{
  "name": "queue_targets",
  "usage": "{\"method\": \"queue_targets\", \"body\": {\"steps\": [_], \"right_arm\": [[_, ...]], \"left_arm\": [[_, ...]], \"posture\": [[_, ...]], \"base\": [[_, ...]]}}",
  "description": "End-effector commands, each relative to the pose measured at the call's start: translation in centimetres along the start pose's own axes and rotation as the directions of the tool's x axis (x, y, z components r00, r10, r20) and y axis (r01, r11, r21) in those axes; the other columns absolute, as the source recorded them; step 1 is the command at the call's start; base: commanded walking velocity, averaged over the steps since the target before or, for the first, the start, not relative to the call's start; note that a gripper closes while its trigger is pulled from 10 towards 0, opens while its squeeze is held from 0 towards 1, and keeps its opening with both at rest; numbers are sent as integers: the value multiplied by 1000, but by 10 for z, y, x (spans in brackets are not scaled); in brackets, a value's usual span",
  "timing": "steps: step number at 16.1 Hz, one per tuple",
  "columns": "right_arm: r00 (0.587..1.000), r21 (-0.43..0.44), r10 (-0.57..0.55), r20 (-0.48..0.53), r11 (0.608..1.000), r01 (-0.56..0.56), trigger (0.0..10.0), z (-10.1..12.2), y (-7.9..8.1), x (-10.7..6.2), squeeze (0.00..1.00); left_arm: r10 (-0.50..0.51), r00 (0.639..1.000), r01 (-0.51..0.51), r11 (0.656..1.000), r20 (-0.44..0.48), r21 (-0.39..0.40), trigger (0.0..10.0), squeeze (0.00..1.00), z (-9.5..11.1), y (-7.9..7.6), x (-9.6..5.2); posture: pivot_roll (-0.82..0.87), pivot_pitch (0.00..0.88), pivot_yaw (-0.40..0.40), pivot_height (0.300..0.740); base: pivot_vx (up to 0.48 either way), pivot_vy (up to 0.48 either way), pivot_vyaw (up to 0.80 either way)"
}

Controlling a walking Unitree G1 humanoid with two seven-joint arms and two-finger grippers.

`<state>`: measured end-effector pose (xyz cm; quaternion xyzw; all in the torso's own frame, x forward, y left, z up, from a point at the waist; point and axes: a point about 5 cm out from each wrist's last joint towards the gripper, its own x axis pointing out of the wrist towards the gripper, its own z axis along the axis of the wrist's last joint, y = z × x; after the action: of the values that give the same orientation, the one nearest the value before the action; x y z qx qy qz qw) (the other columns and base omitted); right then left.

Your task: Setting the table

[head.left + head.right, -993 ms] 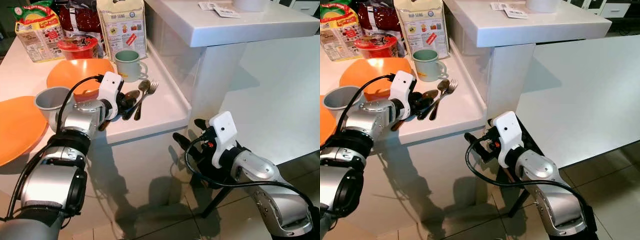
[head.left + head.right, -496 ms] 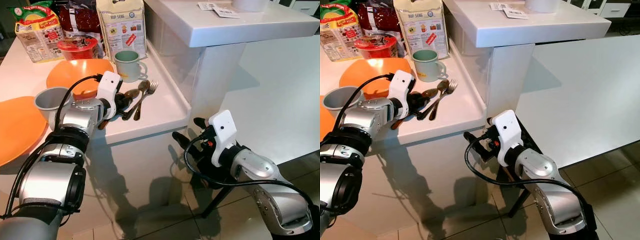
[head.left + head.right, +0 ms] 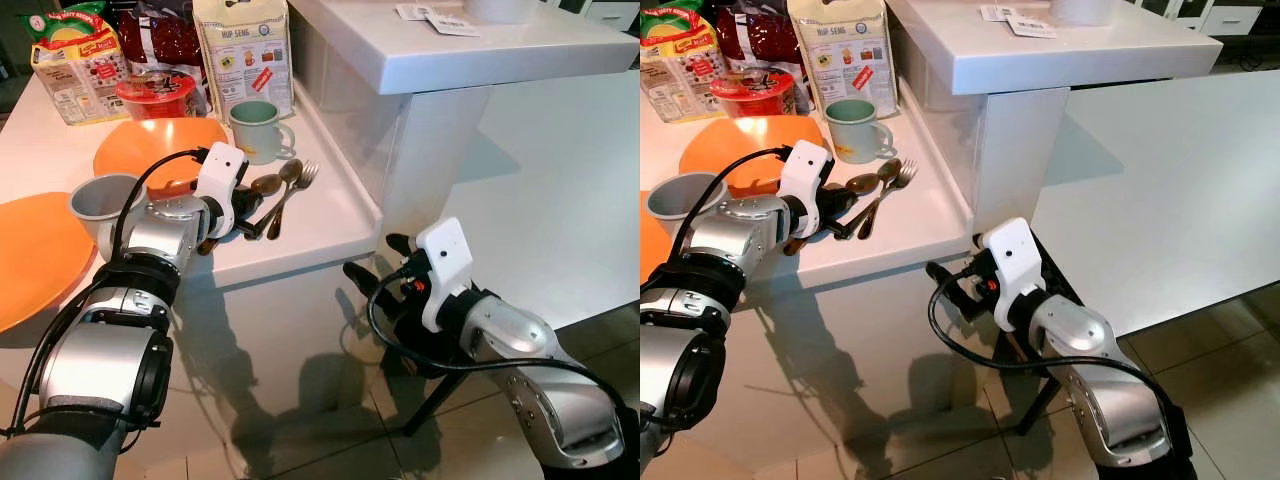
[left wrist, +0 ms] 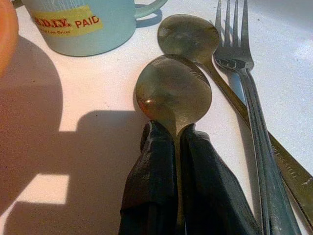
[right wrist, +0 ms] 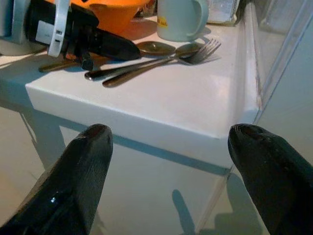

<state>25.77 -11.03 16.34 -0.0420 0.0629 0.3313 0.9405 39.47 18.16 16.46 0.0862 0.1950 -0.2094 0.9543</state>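
The left gripper (image 4: 177, 147) is clamped on the neck of a spoon (image 4: 173, 93) lying on the white counter (image 3: 320, 225) near its front right corner, beside a second spoon (image 4: 188, 36) and a fork (image 4: 239, 54). Lifting it cleanly probably means rising straight up — away from the neighbouring cutlery and the green mug (image 3: 257, 130). The right gripper (image 5: 171, 161) is held with fingers apart just off the counter's front edge.

White counter (image 3: 330, 215): food packages at rear. Yellow-red carton (image 3: 68, 65) at rear left corner. Dark red bag (image 3: 160, 35) beside it. Red bowl-noodle tub (image 3: 155, 92) in front of red bag. Tall paper bag (image 3: 243, 50) with printed label, upright, rear right. Raised white shelf (image 3: 480, 45) to right; papers (image 3: 435, 15) on top. Tiled floor (image 3: 330, 430) below; black stand legs (image 3: 430, 395) near floor.
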Motion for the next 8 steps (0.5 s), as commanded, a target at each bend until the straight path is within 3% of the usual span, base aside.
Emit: {"method": "queue_targets", "body": {"steps": [1, 8], "right_arm": [[1000, -11, -4, 7, 1000, 4, 10000, 3, -1, 1, 0], [998, 16, -3, 60, 1000, 2, 10000, 11, 0, 9, 0]], "left_arm": [[4, 999, -5, 1000, -39, -28, 0, 0, -11, 2, -1], [-25, 987, 46, 990, 157, -132, 0, 0, 21, 5, -21]], "posture": [[-64, 0, -17, 740], [-25, 0, -18, 740]], "base": [[0, 0, 0], [0, 0, 0]]}}
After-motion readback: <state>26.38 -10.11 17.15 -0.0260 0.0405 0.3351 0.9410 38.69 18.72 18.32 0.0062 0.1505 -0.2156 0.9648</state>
